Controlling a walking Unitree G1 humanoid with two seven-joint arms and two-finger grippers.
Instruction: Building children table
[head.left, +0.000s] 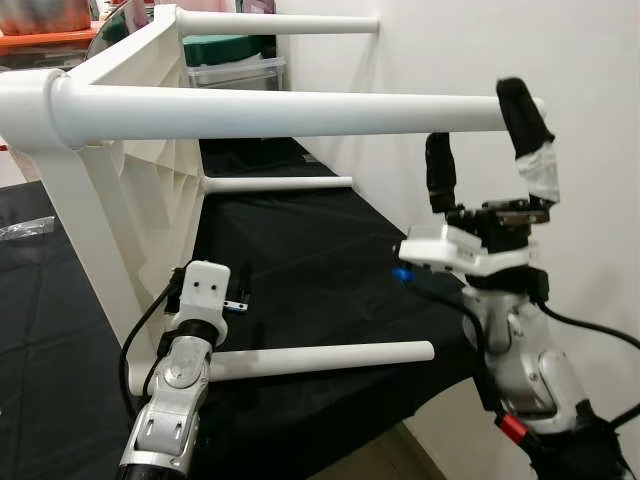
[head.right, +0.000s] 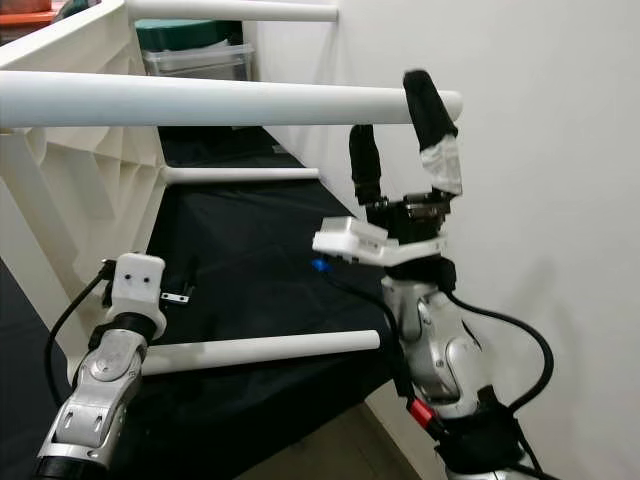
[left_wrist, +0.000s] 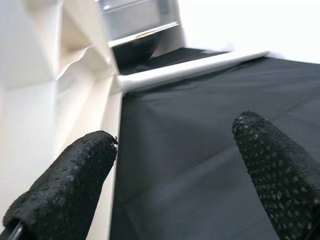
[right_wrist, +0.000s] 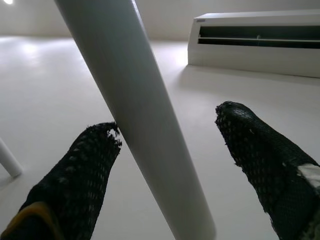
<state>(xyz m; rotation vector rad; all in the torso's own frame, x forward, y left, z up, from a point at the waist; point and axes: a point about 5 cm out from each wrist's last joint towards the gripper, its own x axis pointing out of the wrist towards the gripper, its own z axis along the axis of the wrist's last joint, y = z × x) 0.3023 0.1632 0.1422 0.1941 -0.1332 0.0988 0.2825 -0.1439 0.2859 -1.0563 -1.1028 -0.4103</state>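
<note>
Head view: our left gripper (head.left: 240, 290) sits low beside the white plastic children's table (head.left: 120, 190), which lies on its side on the black cloth (head.left: 320, 260). Left wrist view: its fingers (left_wrist: 65, 185) are spread, holding nothing. Right wrist view: our right gripper (right_wrist: 170, 145) is spread around the upper white round table leg (right_wrist: 135, 105), not clamped.

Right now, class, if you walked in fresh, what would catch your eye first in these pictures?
A white children's table lies on its side on a black cloth, its four round legs pointing toward the wall. The right gripper reaches up, its open fingers straddling the tip of the near upper leg. The left gripper hangs open by the near lower leg.
</note>
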